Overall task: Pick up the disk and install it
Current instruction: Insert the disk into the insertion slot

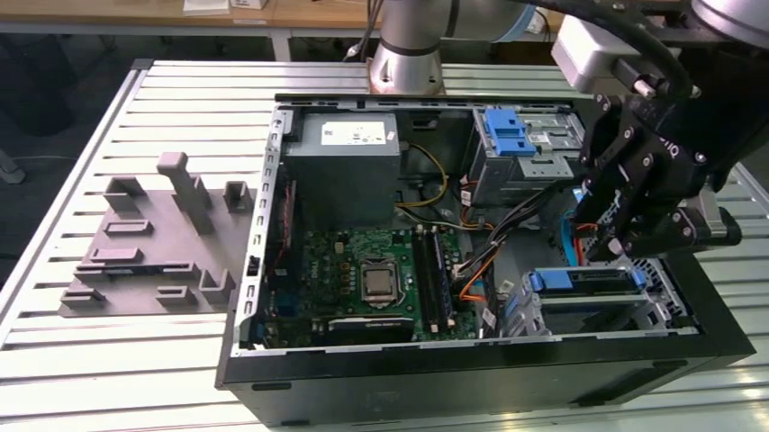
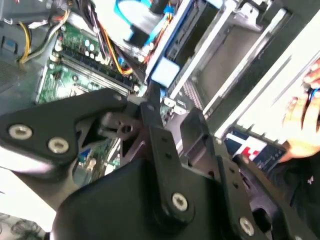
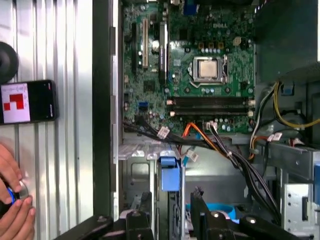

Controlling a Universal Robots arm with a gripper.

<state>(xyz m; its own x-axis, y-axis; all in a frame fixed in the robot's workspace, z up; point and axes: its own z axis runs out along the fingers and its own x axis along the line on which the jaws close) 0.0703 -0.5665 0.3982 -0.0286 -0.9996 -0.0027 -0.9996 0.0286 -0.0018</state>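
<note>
The disk (image 1: 585, 281) stands on edge in the drive bay at the front right corner of the open computer case (image 1: 481, 369), its blue carrier frame facing up. Both wrist views show the blue end of the disk (image 3: 170, 175) (image 2: 164, 72) just ahead of the fingers. My black gripper (image 1: 619, 252) hangs directly over the disk. It is open, with one finger on each side of the disk's thin edge (image 3: 172, 212) (image 2: 172, 112) and a gap left on both sides. The disk's label is hidden.
Bundled cables (image 1: 517, 225) run beside the bay. The green motherboard (image 1: 373, 270), a grey power supply (image 1: 342, 166) and a silver cage with a blue latch (image 1: 523, 135) sit in the case. A grey fixture (image 1: 150, 243) lies on the slatted table. A person's hand (image 3: 12, 200) and a phone (image 3: 27, 101) are beside the case.
</note>
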